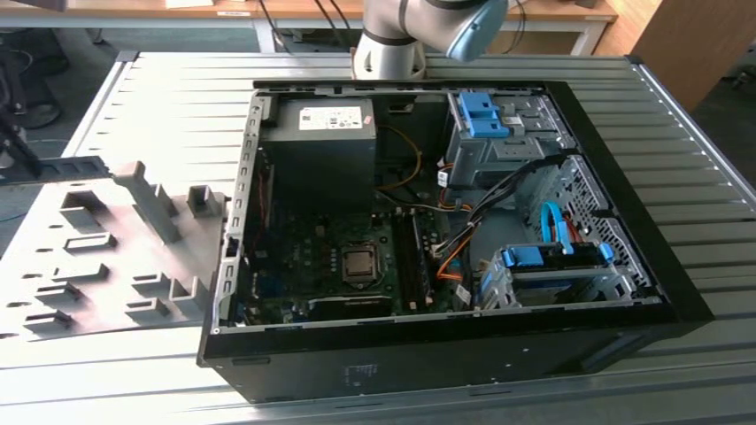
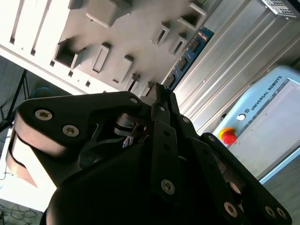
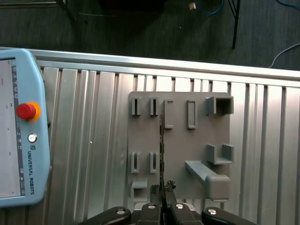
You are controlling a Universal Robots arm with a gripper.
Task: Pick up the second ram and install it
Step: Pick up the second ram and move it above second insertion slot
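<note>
Gripper (image 3: pixel 162 190) hangs over the grey holder plate (image 3: pixel 187 140). Its fingers are drawn together, with the second ram between them.

The second ram (image 3: pixel 161 150) is held in the gripper, up above the plate. In the first wrist view it is a thin dark line running straight out from the gripper. In the second wrist view the second ram (image 2: pixel 190 54) shows its blue-green face and black chips.

We judge carrying the ram to the case and installing it to be the step in hand. It calls for:
- staying closed enough to hold the board
- lining it up square with its slot in the case
- pressing straight so it does not bind in the slot

The board looks thin, stiff and hard-edged. The plate is matte plastic and the worktop (image 3: pixel 93 140) is ribbed bare metal. The open computer case (image 1: pixel 644 221) sits just beside the plate.
</note>
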